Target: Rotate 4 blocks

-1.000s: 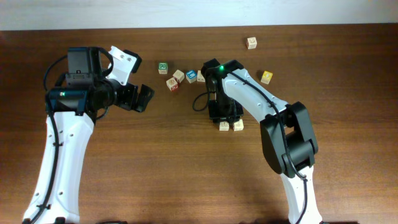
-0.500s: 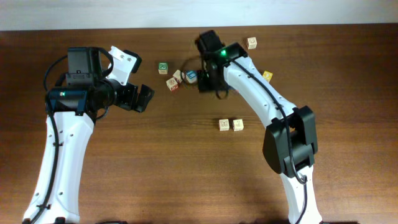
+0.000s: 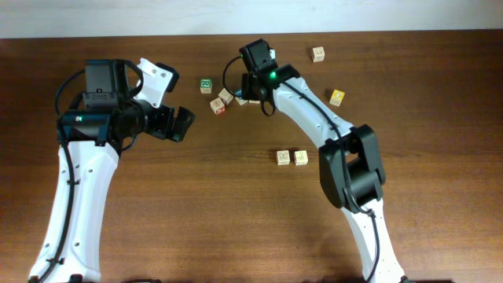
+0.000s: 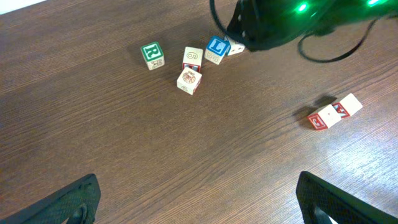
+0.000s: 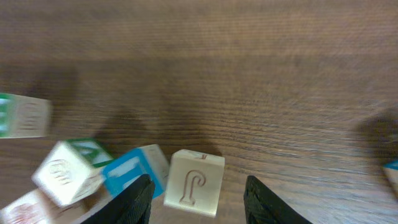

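Perhaps nine alphabet cubes (image 3: 225,96) dot the worktop (image 3: 196,204); right fingers (image 5: 134,202) straddle one beige block (image 5: 193,183), unclosed; left fingers (image 4: 68,202) splayed wide.

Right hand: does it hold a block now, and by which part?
Nothing is held. The right hand stands open around a pale block on the table, apparently not touching it.

The worktop (image 3: 236,228) is dark brown with fine wood grain. My right gripper (image 5: 198,202) has black fingers. At the bottom centre of my right wrist view is a pale beige cube (image 5: 194,182) with an engraved letter. Left of it is a blue-faced cube (image 5: 134,173) with white print. In the left wrist view, the R cube (image 4: 152,54) at upper left is green and white, and the red-sided cube (image 4: 319,119) is at right. In the overhead view, the yellow-faced cube (image 3: 336,97) is at upper right.
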`<state>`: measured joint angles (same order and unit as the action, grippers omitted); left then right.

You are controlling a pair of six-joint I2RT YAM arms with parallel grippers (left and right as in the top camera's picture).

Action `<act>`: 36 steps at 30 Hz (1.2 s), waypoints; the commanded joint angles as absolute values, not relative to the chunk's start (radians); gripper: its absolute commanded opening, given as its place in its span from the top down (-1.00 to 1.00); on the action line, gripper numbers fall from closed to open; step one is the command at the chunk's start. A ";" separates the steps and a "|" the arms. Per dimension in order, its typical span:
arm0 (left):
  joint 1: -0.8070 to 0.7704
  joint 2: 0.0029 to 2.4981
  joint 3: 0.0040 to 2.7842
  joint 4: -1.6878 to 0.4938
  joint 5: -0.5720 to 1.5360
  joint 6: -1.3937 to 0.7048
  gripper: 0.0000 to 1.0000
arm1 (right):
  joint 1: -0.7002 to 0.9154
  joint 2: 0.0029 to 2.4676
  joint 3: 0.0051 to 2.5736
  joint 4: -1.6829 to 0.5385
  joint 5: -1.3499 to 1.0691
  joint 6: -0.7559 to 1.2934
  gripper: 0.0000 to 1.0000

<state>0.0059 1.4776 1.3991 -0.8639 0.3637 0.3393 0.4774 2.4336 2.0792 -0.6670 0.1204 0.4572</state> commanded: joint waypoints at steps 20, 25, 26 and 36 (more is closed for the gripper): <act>0.011 1.481 1.421 -0.862 0.378 0.329 -0.98 | 0.477 2.481 2.081 -0.661 0.143 0.477 0.20; 0.011 1.481 1.421 -0.862 0.378 0.329 -0.98 | 0.478 2.493 2.080 -0.649 0.134 0.477 0.14; 0.011 1.481 1.421 -0.862 0.378 0.329 -0.98 | 0.478 2.496 2.080 -0.649 0.129 0.477 0.14; 0.011 1.481 1.421 -0.862 0.378 0.329 -0.98 | 0.478 2.500 2.080 -0.651 0.091 0.476 0.24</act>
<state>0.0059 1.4776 1.3991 -0.8642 0.3637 0.3393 0.4778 2.4626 2.0789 -0.6418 0.1215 0.4721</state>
